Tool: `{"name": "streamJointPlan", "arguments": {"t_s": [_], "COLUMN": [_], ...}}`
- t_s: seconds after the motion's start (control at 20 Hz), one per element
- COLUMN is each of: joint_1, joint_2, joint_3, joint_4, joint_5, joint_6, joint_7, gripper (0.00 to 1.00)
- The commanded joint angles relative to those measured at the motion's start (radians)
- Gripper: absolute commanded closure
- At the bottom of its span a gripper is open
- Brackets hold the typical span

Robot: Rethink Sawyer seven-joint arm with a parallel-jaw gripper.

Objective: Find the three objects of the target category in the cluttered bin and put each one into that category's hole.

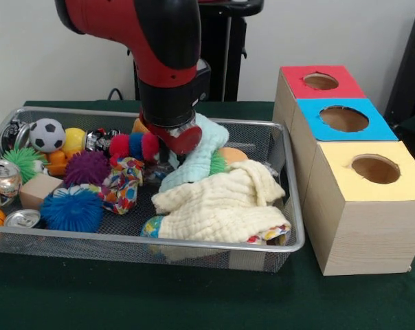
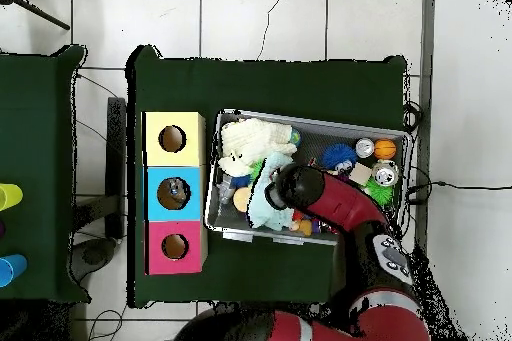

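Note:
The silver wire-mesh bin point(image 1: 194, 242) stands on the green table, full of toys and cloths. It also shows in the overhead view point(image 2: 225, 232). My gripper point(image 1: 178, 139) is lowered into the middle of the bin, beside a light blue cloth point(image 1: 197, 161). The cloth hides part of it. In the overhead view the gripper point(image 2: 290, 185) is covered by the arm. No crushed clear bottle shows plainly among the clutter. A pale thing shows inside the blue box's hole point(image 2: 174, 193).
Red point(image 1: 321, 81), blue point(image 1: 343, 118) and yellow point(image 1: 376, 168) topped boxes with holes stand beside the bin. A cream cloth point(image 1: 221, 203) fills the bin's near right. Spiky balls point(image 1: 71, 208), a soccer ball point(image 1: 47, 134) and silver cans point(image 1: 3, 179) lie at its left.

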Motion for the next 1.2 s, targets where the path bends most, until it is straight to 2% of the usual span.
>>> {"name": "streamJointPlan", "arguments": {"t_s": [0.05,0.1,0.2,0.4,0.65,0.9,1.0,1.05,1.2], "joint_1": [-0.065,-0.048,-0.018,0.028,0.100,0.051,0.062,0.062,0.088], "joint_2": [0.113,0.138,0.164,0.203,0.206,0.178,0.177,0.177,0.181], "joint_3": [0.255,0.230,0.188,0.120,0.019,0.073,0.059,0.057,0.029], "joint_4": [0.112,0.092,0.062,0.011,0.003,0.033,0.020,0.021,-0.002], "joint_5": [-0.079,-0.135,-0.188,-0.249,-0.239,-0.217,-0.225,-0.222,-0.233], "joint_6": [-0.161,-0.281,-0.376,-0.448,-0.460,-0.340,-0.320,-0.316,-0.332], "joint_7": [-0.081,-0.057,-0.021,0.001,0.051,0.037,0.021,0.024,0.018], "gripper": [0.00,0.00,0.00,0.00,0.00,0.00,0.00,1.00,1.00]}}
